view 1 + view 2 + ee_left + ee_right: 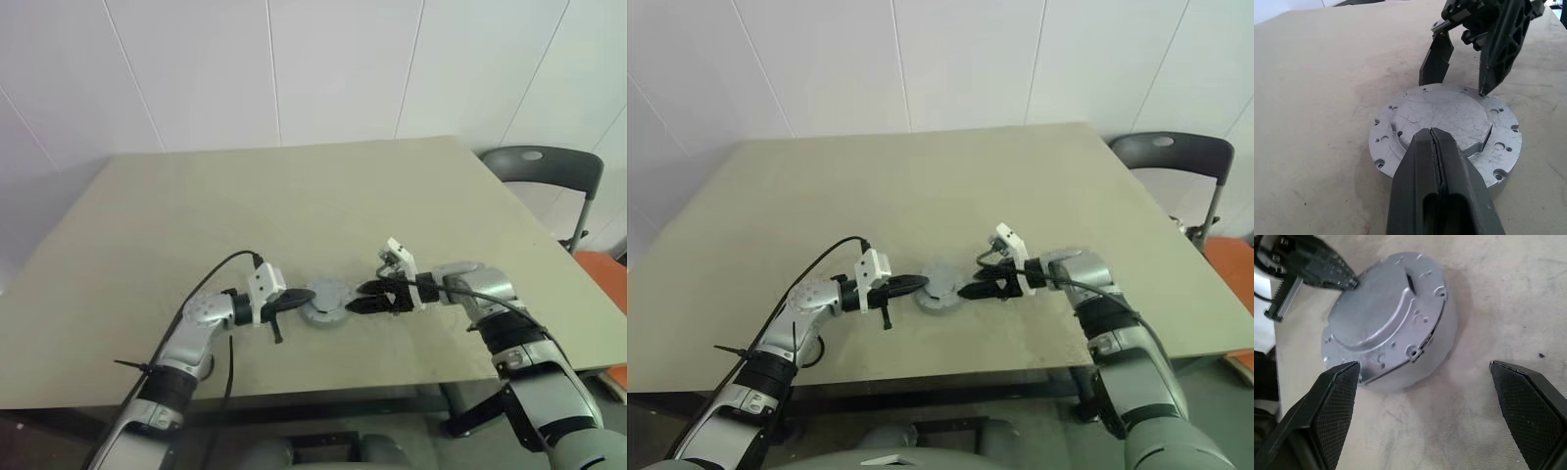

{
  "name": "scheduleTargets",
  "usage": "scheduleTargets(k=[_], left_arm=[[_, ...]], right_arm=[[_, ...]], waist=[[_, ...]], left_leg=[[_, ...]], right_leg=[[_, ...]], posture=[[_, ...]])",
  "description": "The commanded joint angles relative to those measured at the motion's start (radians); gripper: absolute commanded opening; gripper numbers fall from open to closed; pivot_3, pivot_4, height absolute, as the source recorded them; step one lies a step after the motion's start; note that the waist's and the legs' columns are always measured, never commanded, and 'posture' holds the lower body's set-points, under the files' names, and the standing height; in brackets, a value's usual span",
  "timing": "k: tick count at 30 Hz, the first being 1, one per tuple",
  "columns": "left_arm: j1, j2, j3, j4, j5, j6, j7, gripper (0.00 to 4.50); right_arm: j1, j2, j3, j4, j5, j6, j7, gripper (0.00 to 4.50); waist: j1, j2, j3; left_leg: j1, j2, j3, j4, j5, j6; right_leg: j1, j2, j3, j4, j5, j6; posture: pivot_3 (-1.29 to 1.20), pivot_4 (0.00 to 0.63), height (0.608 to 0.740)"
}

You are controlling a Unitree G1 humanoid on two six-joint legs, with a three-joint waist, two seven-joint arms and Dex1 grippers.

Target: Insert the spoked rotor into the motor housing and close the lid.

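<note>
The lid (1447, 117) is sitting closed on the motor housing (1442, 340), hiding whatever is inside, and the assembled unit is resting near the front edge of the table (294, 196), between the two grippers. It is showing as a scratched silvery disc with a raised centre and small holes around its rim. The left gripper (1434, 139) is hovering clenched and empty over the lid's edge, while the right gripper (1422, 377) is standing wide apart beside the housing, grasping nothing.
</note>
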Motion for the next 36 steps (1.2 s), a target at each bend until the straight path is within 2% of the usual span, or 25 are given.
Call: scheduleTargets(k=[1, 9, 19, 23, 27, 30, 35, 36], left_arm=[[0.021, 0.003, -0.027, 0.020, 0.025, 0.028, -0.004, 0.00], [0.027, -0.005, -0.030, 0.008, 0.024, 0.034, 0.003, 0.00], [0.030, -0.011, -0.031, 0.003, 0.024, 0.035, 0.008, 0.00], [0.027, -0.011, -0.030, 0.006, 0.025, 0.032, 0.009, 0.00], [0.023, -0.011, -0.027, 0.010, 0.027, 0.027, 0.009, 0.00], [0.022, -0.011, -0.026, 0.013, 0.029, 0.025, 0.009, 0.00], [0.018, -0.012, -0.025, 0.017, 0.031, 0.022, 0.009, 0.00], [0.017, -0.012, -0.025, 0.018, 0.031, 0.021, 0.009, 0.00]], right_arm=[[-0.036, -0.011, -0.005, 0.005, 0.024, 0.070, 0.013, 4.47], [-0.092, -0.002, 0.065, 0.042, 0.036, 0.322, 0.008, 4.47], [-0.028, 0.047, 0.133, -0.140, 0.133, 0.507, -0.007, 4.47], [-0.029, 0.150, 0.036, -0.142, 0.192, 0.616, -0.080, 4.47], [-0.054, 0.295, -0.180, -0.021, 0.185, 0.697, -0.222, 4.47], [-0.066, 0.351, -0.316, 0.052, 0.168, 0.710, -0.312, 3.90], [-0.063, 0.352, -0.358, 0.058, 0.188, 0.716, -0.352, 2.30], [-0.064, 0.351, -0.361, 0.058, 0.195, 0.719, -0.356, 2.10]], waist=[[0.000, 0.000, 0.000], [0.001, 0.000, 0.000], [0.000, 0.000, -0.002], [-0.002, -0.002, -0.004], [-0.032, -0.007, -0.008], [-0.059, -0.006, -0.008], [-0.084, -0.001, -0.007], [-0.087, 0.000, -0.007]], left_leg=[[-0.001, 0.000, 0.000, 0.000, 0.000, 0.000], [-0.001, -0.001, 0.000, 0.000, 0.000, 0.000], [-0.001, -0.001, -0.001, 0.000, 0.000, 0.000], [0.000, -0.001, -0.001, -0.001, 0.000, 0.000], [0.001, 0.002, 0.000, -0.002, -0.001, 0.000], [0.003, 0.004, 0.000, -0.003, 0.000, 0.000], [0.004, 0.007, 0.000, -0.003, 0.000, 0.000], [0.004, 0.007, 0.000, -0.003, 0.000, 0.000]], right_leg=[[-0.001, 0.000, 0.000, 0.000, 0.001, -0.001], [-0.001, -0.001, 0.000, 0.000, 0.001, -0.002], [-0.001, -0.001, -0.001, -0.001, 0.000, 0.001], [0.000, -0.001, -0.001, 0.000, 0.000, 0.001], [-0.001, 0.002, 0.000, 0.001, 0.002, -0.002], [-0.001, 0.004, 0.000, 0.003, 0.002, -0.003], [-0.002, 0.006, 0.000, 0.005, 0.001, -0.002], [-0.002, 0.006, 0.000, 0.005, 0.001, -0.002]], posture=[[0.00, 0.000, 0.740], [0.00, 0.000, 0.740], [0.00, 0.000, 0.740], [0.00, 0.000, 0.740], [0.00, 0.000, 0.740], [0.00, 0.000, 0.740], [0.00, 0.000, 0.740], [0.00, 0.000, 0.740]])
